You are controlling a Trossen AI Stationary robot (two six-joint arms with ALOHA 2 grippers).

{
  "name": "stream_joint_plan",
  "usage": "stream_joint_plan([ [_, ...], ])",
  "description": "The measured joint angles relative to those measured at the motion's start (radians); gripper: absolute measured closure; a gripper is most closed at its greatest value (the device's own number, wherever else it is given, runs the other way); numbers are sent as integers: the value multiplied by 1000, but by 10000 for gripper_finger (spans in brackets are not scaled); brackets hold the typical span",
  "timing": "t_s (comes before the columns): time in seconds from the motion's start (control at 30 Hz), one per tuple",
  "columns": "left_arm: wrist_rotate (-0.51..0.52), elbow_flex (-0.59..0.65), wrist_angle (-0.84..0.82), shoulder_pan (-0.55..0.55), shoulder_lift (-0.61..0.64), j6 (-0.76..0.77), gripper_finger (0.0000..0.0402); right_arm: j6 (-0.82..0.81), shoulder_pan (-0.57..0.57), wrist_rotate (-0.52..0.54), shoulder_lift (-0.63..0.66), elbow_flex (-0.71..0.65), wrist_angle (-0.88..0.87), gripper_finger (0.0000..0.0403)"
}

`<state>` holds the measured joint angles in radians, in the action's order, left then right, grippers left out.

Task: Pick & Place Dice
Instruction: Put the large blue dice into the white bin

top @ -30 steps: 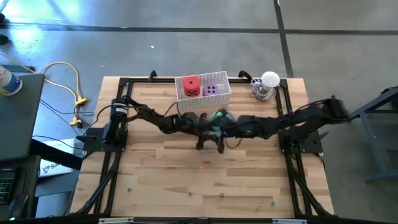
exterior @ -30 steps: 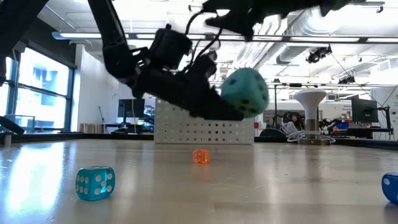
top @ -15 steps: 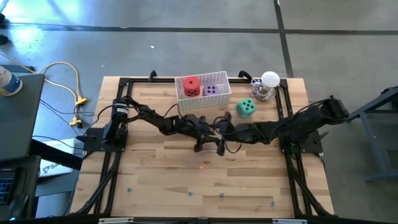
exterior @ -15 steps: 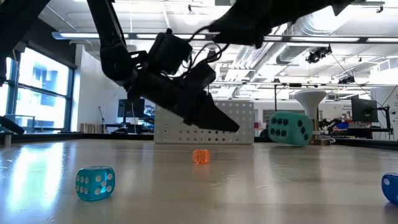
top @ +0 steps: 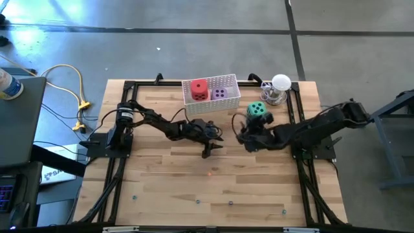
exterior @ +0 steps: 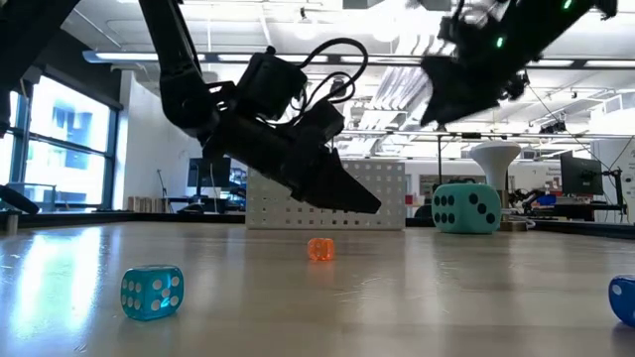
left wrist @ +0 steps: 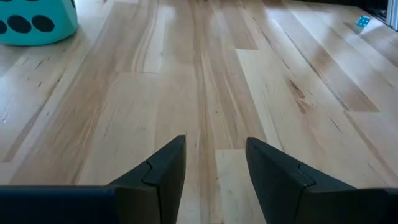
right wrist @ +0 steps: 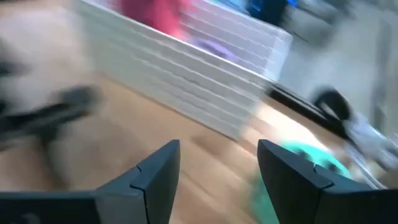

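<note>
The teal-green die (top: 257, 110) with dark pips rests on one face on the table, right of the white basket (top: 228, 102); it also shows in the low view (exterior: 466, 206) and the left wrist view (left wrist: 31, 22). The red die (top: 199, 89) and the purple die (top: 221, 92) sit inside the basket. My left gripper (top: 213, 144) (left wrist: 214, 162) hovers open over the table's middle, in front of the basket. My right gripper (top: 242, 137) (right wrist: 217, 168) is open, raised, just on the near side of the teal die.
A small orange die (exterior: 319, 248) lies mid-table, and a small clear blue die (exterior: 152, 293) near the front. A white mushroom-shaped object (top: 279, 87) stands at the far right corner. Black rails (top: 113, 175) run along the table's sides. Bare wood lies across the near half.
The teal die was up in the air between the two grippers a second ago; it has dropped to the table right of the basket, tipped, and settled flat. My right gripper has drawn back toward the table's right edge. The left arm kept still.
</note>
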<state>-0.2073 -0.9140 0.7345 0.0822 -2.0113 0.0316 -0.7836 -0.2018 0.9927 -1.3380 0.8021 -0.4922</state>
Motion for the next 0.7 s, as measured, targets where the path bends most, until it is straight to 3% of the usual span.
stream_joint_plan([
  [0.2, -1, 0, -1, 0, 0, 20, 239, -237, 190, -72, 0, 0, -198, 195],
  [0.37, -2, 0, -2, 0, 0, 22, 239, -216, 365, -228, -7, 0, -202, 195],
  [0.47, -3, 1, -8, 0, 0, 22, 239, -194, 449, -258, -12, 0, -203, 195],
  [0.7, -3, 1, -44, 0, 1, 22, 239, -132, 510, -319, -11, 0, -168, 195],
])
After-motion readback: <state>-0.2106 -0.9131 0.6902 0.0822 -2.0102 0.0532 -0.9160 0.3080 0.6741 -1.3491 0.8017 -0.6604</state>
